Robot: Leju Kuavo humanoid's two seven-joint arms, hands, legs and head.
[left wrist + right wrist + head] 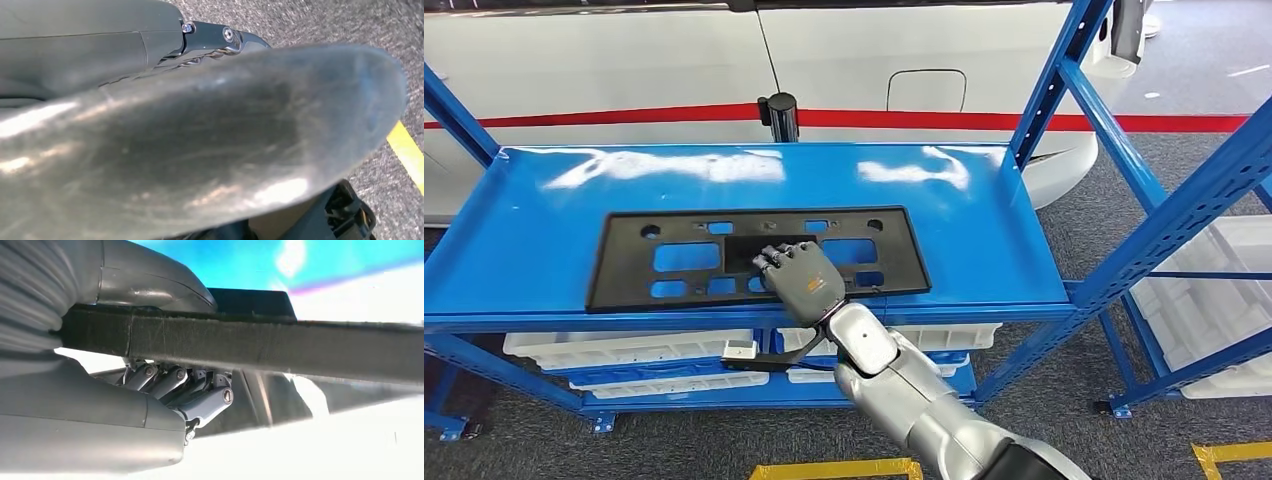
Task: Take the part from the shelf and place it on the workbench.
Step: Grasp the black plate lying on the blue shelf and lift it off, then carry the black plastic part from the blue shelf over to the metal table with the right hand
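Part, a flat black panel with cutouts, is held up above my blue shelf, stretching leftward from my right hand. That hand grips its near edge, thumb on one face and fingers curled against the other. My left hand is a blur; I cannot tell its state.

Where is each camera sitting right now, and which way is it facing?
Head view: high on the body, looking forward and down at the blue shelf; the right hand lies on the black part.
Left wrist view: at the left wrist, facing the grey floor; the left hand is blurred.
Right wrist view: behind the right hand, fingers and thumb either side of the part's edge.
Shared: head and right wrist views both show that part.
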